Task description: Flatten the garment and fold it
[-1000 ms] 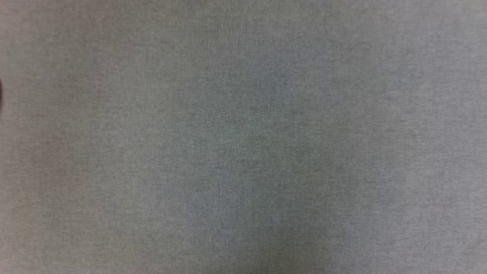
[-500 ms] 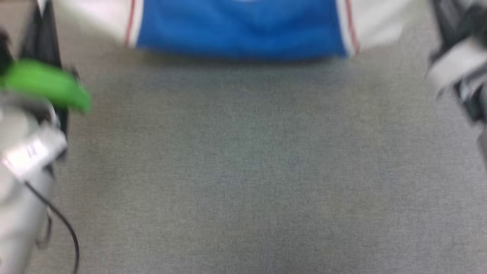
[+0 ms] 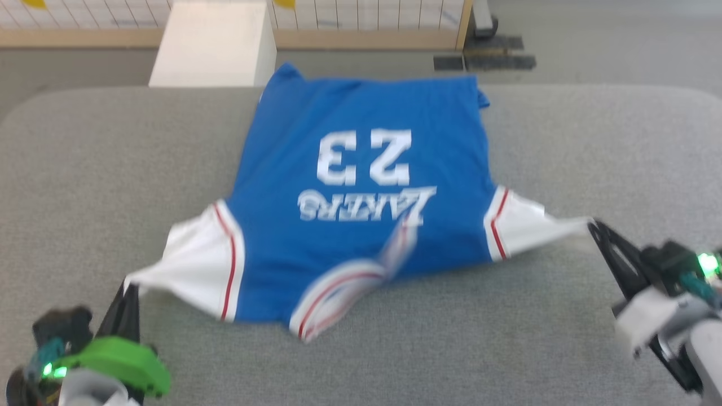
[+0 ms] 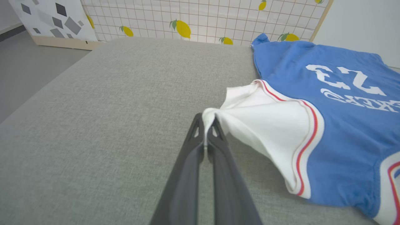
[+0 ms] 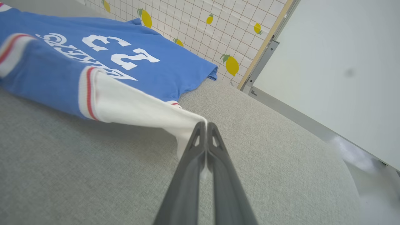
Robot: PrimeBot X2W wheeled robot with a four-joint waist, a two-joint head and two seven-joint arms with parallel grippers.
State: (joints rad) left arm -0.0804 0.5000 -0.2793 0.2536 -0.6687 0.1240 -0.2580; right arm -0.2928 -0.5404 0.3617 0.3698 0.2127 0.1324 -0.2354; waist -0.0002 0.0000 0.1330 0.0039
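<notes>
Left gripper [image 4: 206,125] and right gripper [image 5: 206,126] sit low over a wide grey fabric cushion [image 3: 84,169], where the bright blue soft T-shirt [image 3: 338,254] lies spread. Each is clamped on a white sleeve tip [image 4: 212,114]. The cloth looks light and limp, probably best held by its hems.

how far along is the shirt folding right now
Done: the garment lies mostly spread, print up, on the grey cushion. In hand: the left gripper and right gripper are each shut on a white sleeve tip, holding the sleeves out sideways. Left: the collar looks rumpled; no fold is made yet.
</notes>
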